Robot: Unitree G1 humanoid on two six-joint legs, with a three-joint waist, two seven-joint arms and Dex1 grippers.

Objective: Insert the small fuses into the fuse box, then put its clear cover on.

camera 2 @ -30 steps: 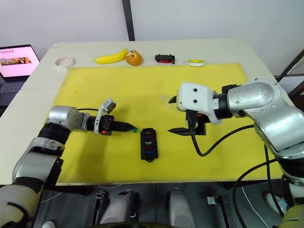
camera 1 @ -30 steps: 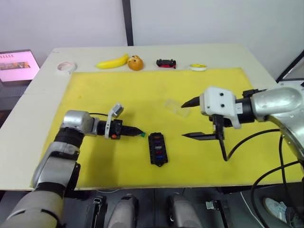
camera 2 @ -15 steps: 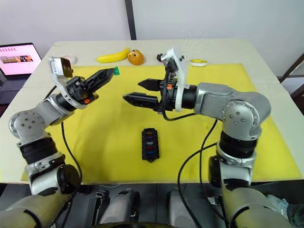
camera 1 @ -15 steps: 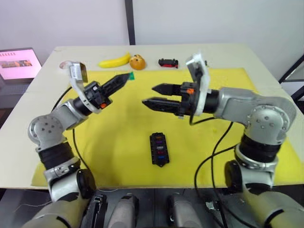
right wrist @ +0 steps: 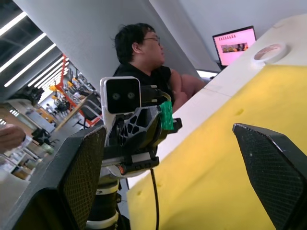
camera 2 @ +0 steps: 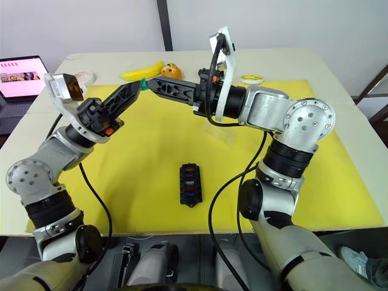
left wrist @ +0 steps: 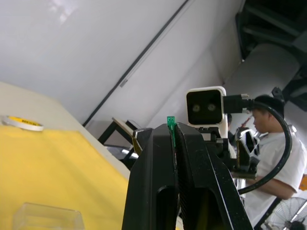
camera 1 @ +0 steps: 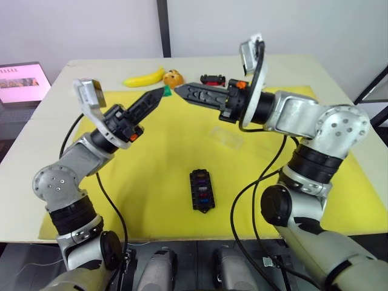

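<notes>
The fuse box (camera 1: 201, 190) lies flat on the yellow mat (camera 1: 151, 182), near its front edge, and several coloured fuses already sit in its slots; I can make out red, blue and purple ones, but I cannot count them surely. One fuse is not yet in: the left gripper (camera 1: 159, 97) is raised well above the mat and pinches a green fuse (left wrist: 171, 123) between its closed fingertips. The right gripper (camera 1: 182, 90) is lifted too, its tip almost meeting the left one, with its two fingers spread wide and the green fuse in view between them, as the right wrist view shows. The clear cover (camera 1: 228, 138) rests on the mat apart from the box, beyond it. So I judge the inserting is mostly done; the green fuse must still go in, and the cover is not yet on.
</notes>
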